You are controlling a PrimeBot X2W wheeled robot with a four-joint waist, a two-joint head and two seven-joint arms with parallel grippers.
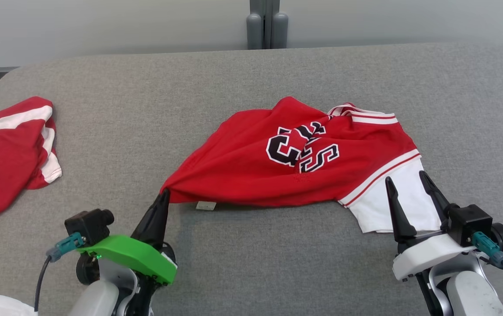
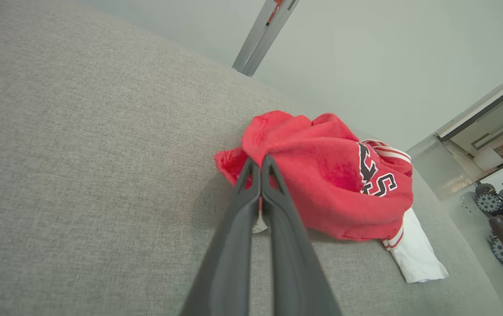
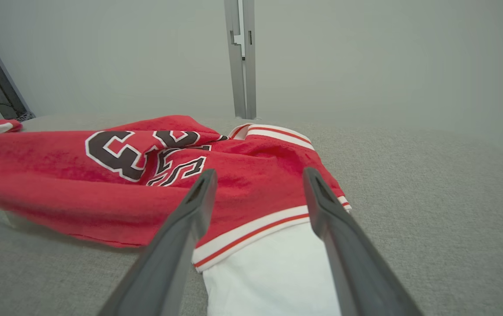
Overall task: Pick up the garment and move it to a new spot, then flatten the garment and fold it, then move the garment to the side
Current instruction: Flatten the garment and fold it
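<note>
My left gripper (image 1: 165, 198) is clamped shut on the red garment (image 1: 242, 171) at the corner nearest the table's (image 1: 146, 87) front left. My right gripper (image 1: 406, 177) hangs open above the white sleeve (image 1: 392, 206). The garment lies rumpled mid-table. I judge the flattening under way, with the rest of it, folding and moving aside all left.

Garment (image 1: 242, 171) red, white sleeve, red-white striped trim, black white-edged letters; table (image 1: 278, 74) grey
</note>
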